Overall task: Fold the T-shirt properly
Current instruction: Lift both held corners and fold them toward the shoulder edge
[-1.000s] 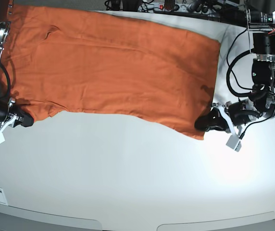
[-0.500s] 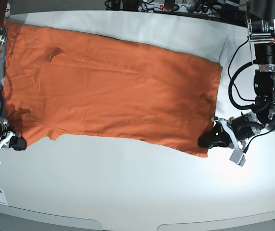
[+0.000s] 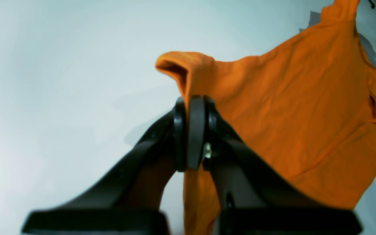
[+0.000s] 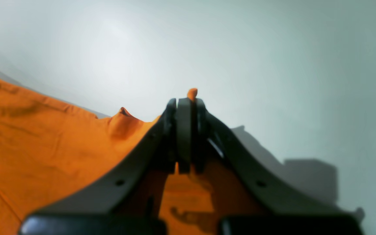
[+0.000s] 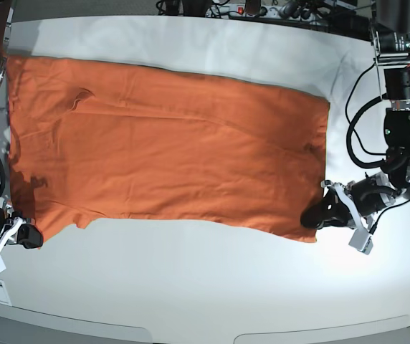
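The orange T-shirt (image 5: 169, 147) is partly lifted off the white table (image 5: 205, 287), long axis running side to side in the base view, with its raised edge facing away from the robot. Both corners of that edge are pinched: the left gripper (image 5: 318, 216) is clenched on the corner at that view's right, the right gripper (image 5: 27, 236) on the corner at its left. In the left wrist view the pads (image 3: 196, 130) are pressed together with cloth passing between them and a small peak of fabric lifted just beyond. In the right wrist view only a nub of orange is seen above the closed tips of the right gripper (image 4: 186, 130), so that hold is judged shallow and could slip. Holding two corners of one edge at once is judged to serve for keeping the cloth taut and square, likely ahead of carrying that edge over the body for a fold. A few wrinkles and a small pucker are left near the far left of the base view. No neckline tag, print, brand or legible writing is visible in any view.
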{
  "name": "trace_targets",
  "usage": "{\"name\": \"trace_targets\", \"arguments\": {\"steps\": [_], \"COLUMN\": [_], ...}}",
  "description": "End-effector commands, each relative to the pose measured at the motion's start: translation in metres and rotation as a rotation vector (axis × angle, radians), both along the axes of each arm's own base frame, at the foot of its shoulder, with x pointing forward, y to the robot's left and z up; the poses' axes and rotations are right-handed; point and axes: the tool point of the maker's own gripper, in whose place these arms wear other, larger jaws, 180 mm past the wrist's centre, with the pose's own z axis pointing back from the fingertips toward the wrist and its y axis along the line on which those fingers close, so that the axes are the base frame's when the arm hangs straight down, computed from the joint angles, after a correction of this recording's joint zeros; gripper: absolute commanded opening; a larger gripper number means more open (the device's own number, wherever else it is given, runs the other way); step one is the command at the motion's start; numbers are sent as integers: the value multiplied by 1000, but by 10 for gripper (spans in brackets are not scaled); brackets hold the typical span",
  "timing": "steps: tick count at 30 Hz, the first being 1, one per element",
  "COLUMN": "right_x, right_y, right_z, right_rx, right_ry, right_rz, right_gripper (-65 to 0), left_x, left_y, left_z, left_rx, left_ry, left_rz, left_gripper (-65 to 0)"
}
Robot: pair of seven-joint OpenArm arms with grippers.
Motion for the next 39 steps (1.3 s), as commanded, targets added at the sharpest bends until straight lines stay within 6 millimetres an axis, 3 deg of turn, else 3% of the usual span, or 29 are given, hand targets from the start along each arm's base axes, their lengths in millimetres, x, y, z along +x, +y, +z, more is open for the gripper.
{"name": "trace_targets", "arguments": {"steps": [1, 8, 14, 18, 24, 32, 39], "right_x": [10, 9, 4, -15, -44, -79, -94], "right_y": [-7, -7, -1, 8, -5, -1, 14], "right_z": [29, 29, 28, 14, -17, -14, -1], "right_rx": [1, -5, 40, 92, 87, 2, -56], "right_ry": [-80, -67, -40, 53, 137, 135, 102], "right_rz": [-7, -2, 21, 67, 51, 135, 216], "right_gripper": [-650, -650, -650, -650, -650, -650, -650], "left_x": [10, 16, 2, -21, -37, -38, -48], "left_y": [2, 2, -8, -12, -2, 12, 16], "left_z": [28, 39, 40, 36, 17, 22, 30], "left_rx": [-19, -12, -67, -117, -103, -80, -102], "left_ry": [-83, -104, -48, 35, 99, 101, 122], "left_rz": [-3, -8, -82, -166, -159, -150, -189], "left_gripper": [-650, -650, -650, -650, -650, -650, -650]}}
